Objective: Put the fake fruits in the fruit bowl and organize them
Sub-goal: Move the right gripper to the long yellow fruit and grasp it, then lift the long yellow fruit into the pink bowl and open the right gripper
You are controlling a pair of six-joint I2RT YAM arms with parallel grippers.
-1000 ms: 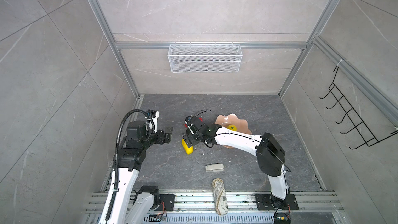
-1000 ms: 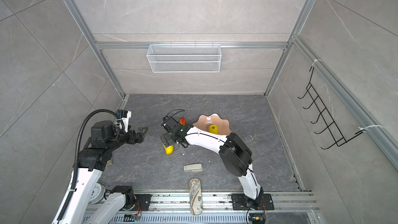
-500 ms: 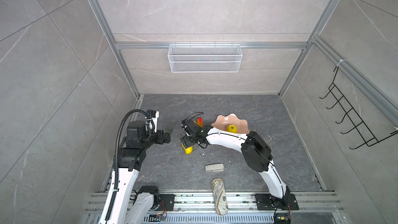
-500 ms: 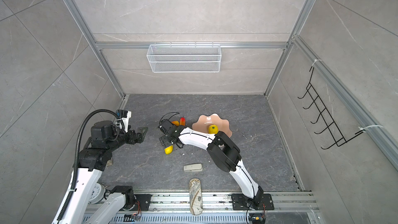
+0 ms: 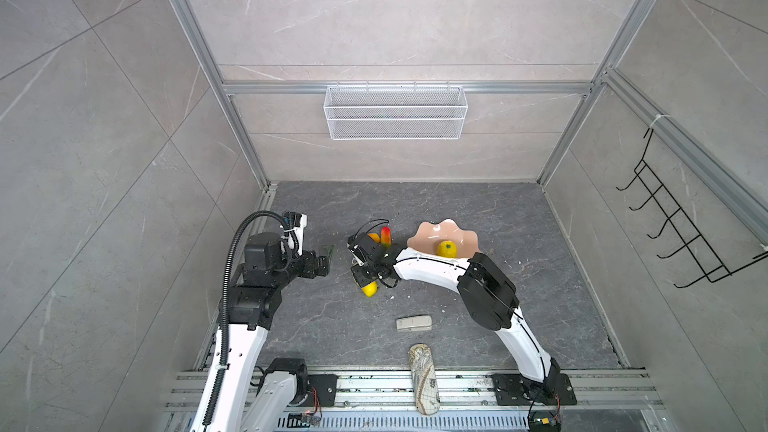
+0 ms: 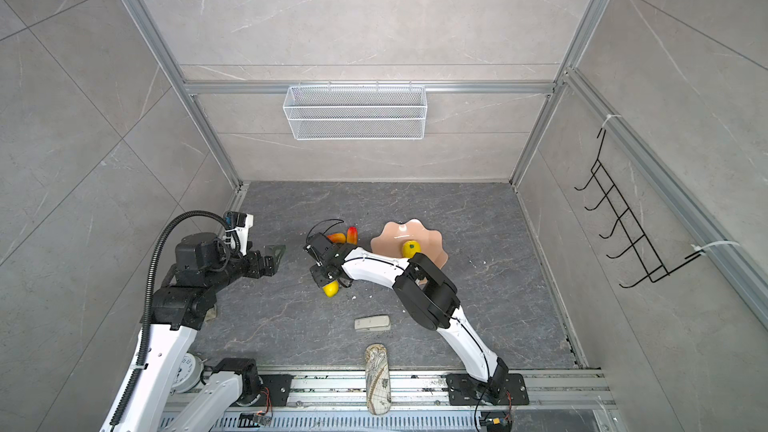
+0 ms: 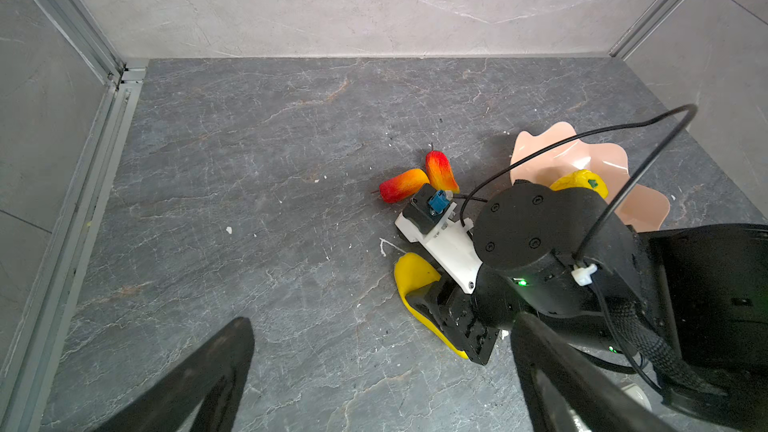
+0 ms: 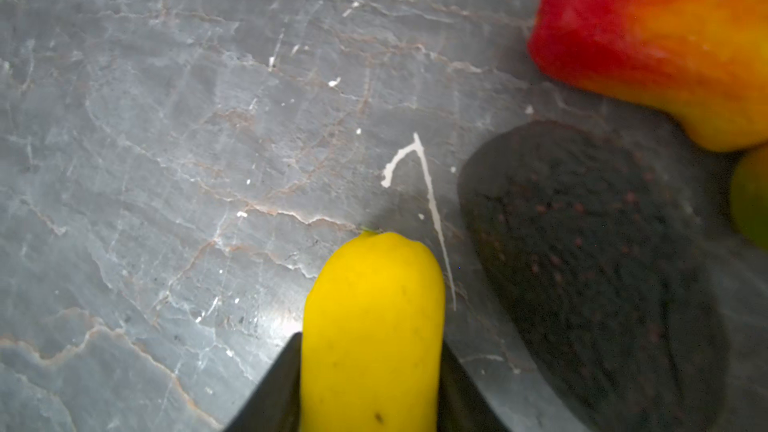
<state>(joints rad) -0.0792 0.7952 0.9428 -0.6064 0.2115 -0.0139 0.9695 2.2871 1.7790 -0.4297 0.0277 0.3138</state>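
The dark grey marbled counter (image 5: 457,209) is filling the floor of the tiled booth. A white wire-mesh basket (image 5: 395,112) is hanging on the back wall and a black hook rack (image 5: 673,238) on the side wall.

The right arm (image 5: 486,284) is reaching across the middle. Its elbow is passing over the near edge of the fruit bowl (image 5: 424,236), and its tool (image 5: 365,280) is coming down at the counter's centre. The left arm (image 5: 249,297) is standing back at its own side. Its tool (image 7: 374,376) is hanging released above bare counter, the two fingers spread wide with nothing between them.

The pale pink scalloped fruit bowl is sitting right of centre in both top views, holding the round yellow fruit (image 5: 446,248) with its green top. A map-patterned case (image 5: 424,380) is lying across the front rail, and a beige block (image 5: 413,323) is lying just behind it.

The right tool is clenching the long yellow fruit (image 8: 374,326), one dark finger pressing each side. The fruit's free end is sticking out past the fingertips, low over the counter; whether it is touching the surface cannot be told.

The black-brown oval fruit (image 8: 590,272) is lying just beside it, hidden under the wrist in both top views. The two red-orange fruits (image 5: 385,234) (image 5: 373,237) are lying together just beyond, left of the bowl and outside it.
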